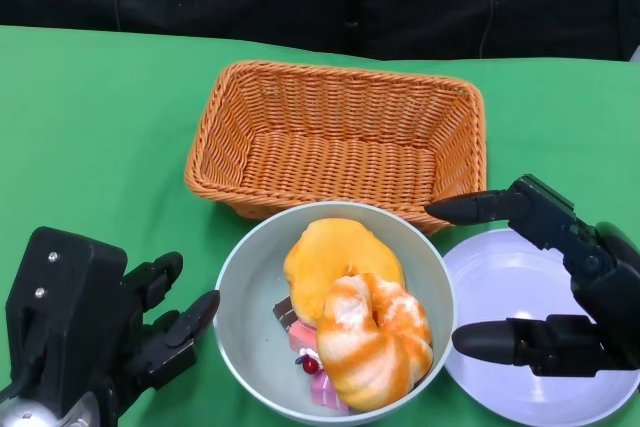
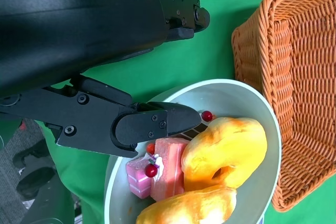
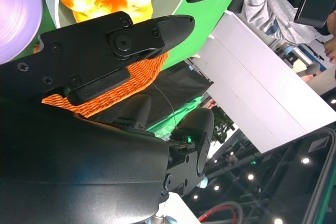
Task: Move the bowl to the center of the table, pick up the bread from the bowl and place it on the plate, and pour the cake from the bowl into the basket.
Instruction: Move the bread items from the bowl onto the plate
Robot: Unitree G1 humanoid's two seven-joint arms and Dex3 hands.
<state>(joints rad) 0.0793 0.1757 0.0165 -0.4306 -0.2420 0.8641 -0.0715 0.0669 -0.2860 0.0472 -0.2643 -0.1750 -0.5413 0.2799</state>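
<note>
both hands' fingers [image 1: 470,209] spread beside bowl [image 1: 240,292]; bread [image 1: 375,339] inside

no text, label, brand, number or sign can be read in any view. the bowl [image 1: 240,297], basket [image 1: 340,137], plate [image 1: 520,277], bread [image 1: 375,342] and cake [image 2: 157,169] carry no print, and both black hands show only bare screws.
</note>
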